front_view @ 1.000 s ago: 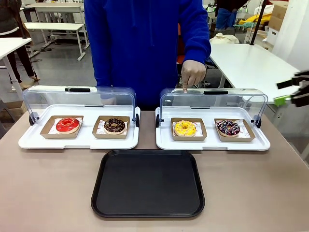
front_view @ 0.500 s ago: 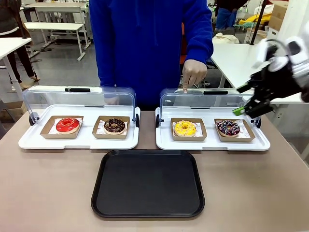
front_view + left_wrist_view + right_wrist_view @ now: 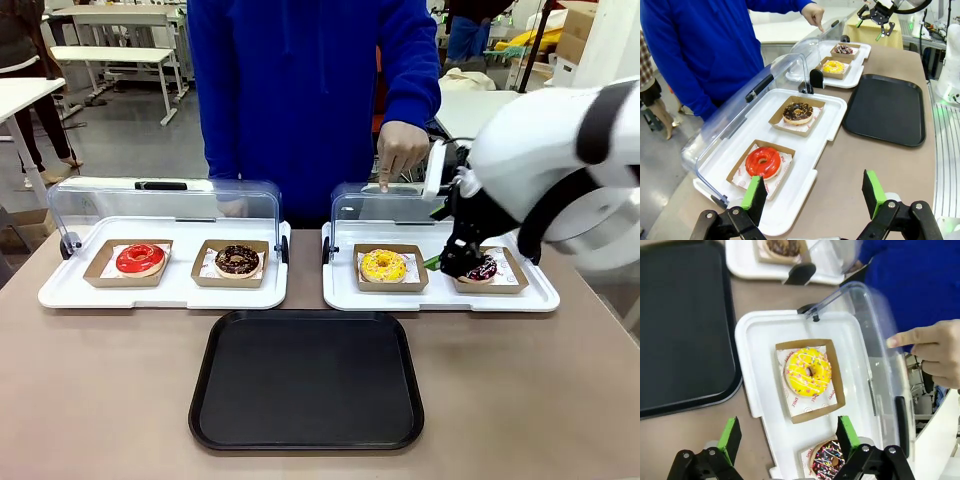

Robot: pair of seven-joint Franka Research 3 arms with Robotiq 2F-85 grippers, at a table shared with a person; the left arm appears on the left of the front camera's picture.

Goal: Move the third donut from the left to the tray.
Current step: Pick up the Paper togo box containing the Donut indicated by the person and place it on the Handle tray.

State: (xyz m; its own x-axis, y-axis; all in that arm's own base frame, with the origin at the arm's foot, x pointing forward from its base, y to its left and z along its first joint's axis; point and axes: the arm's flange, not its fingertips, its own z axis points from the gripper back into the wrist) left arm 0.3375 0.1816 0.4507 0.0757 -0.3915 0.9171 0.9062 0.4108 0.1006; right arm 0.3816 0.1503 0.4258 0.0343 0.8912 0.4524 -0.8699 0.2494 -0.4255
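Right wrist view looks down on the yellow donut [image 3: 808, 371], which sits in its brown cardboard holder [image 3: 836, 390] on a white tray [image 3: 752, 365] with its clear lid [image 3: 875, 340] swung back. The right gripper [image 3: 789, 436] hovers above, jaws spread wide and holding nothing. The black tray [image 3: 685, 330] lies just beside. The left gripper [image 3: 814, 195] gapes wide too, near the red donut [image 3: 762, 161]; a person's hand [image 3: 930, 352] points at the lid
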